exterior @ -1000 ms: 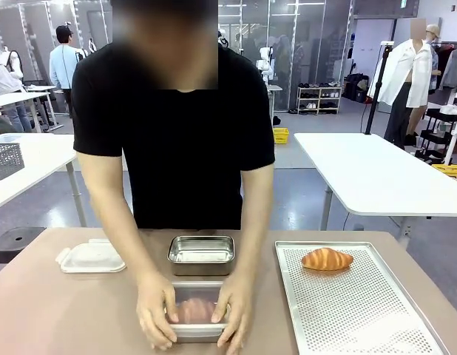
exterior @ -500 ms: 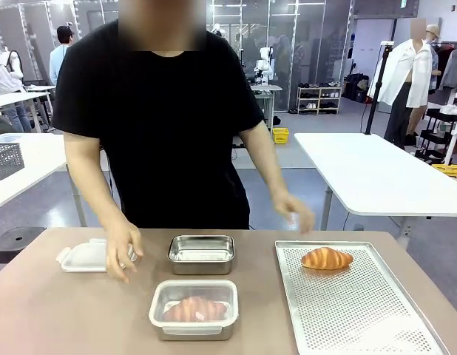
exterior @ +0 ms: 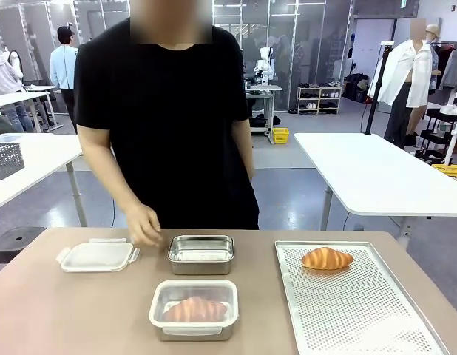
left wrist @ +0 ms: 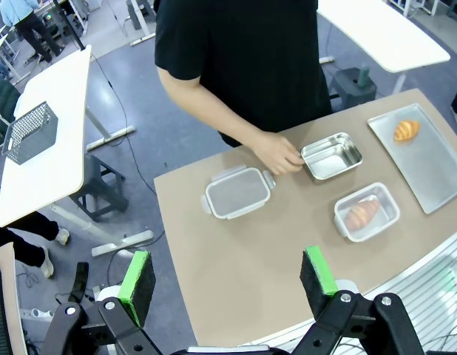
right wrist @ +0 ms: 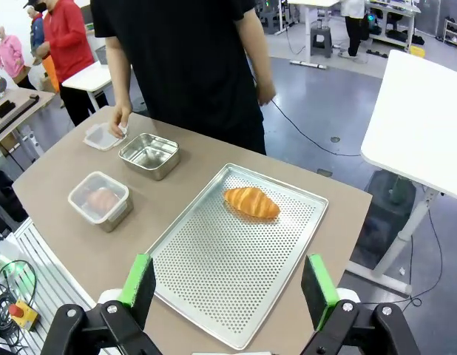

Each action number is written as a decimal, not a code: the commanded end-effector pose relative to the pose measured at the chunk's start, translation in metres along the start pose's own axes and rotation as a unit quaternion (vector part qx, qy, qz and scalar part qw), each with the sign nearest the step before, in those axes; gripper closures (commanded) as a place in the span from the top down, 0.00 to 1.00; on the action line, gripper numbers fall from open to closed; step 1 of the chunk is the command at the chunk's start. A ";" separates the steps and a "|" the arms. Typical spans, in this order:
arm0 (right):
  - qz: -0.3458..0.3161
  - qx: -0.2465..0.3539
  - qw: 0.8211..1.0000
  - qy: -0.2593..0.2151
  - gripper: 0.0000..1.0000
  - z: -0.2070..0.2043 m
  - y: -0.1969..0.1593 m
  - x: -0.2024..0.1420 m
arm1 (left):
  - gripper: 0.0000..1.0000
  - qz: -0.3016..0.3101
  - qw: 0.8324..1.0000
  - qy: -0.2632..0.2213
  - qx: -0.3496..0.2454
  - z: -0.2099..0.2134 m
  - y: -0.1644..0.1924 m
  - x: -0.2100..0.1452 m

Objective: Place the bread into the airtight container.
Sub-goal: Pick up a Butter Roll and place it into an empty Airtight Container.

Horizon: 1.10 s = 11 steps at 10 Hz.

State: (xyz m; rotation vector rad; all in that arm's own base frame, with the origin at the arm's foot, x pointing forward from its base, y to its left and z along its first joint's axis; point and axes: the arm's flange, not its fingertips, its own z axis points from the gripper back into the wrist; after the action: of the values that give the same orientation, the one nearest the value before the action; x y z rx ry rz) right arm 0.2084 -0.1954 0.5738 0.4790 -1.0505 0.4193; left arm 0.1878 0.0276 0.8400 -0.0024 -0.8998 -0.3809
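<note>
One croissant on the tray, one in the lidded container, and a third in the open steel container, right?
No: the open steel container is empty, as the front view shows. The croissant on the tray and the one in the lidded container are right.

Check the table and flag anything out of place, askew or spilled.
Nothing stands out. One croissant lies on the tray, another sits inside the lidded container, the steel container stands open and empty, a loose lid lies flat beside it.
</note>
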 end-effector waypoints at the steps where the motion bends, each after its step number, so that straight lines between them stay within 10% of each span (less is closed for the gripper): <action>1: 0.001 0.000 1.000 -0.002 1.00 0.001 0.002 -0.001 | 1.00 0.000 1.000 0.000 0.000 0.000 0.000 0.001; 7: 0.095 -0.007 0.995 0.042 1.00 -0.018 0.015 0.024 | 1.00 0.000 1.000 0.000 0.000 0.000 0.000 0.001; 11: 0.300 0.014 0.933 0.196 1.00 -0.109 0.046 0.088 | 1.00 0.000 1.000 0.000 0.000 0.000 0.000 0.001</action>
State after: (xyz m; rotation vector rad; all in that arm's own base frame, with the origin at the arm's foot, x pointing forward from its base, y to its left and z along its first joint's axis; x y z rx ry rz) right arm 0.2739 -0.0831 0.6065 0.1739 -0.8178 0.9265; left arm 0.1879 0.0274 0.8400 -0.0023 -0.8997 -0.3811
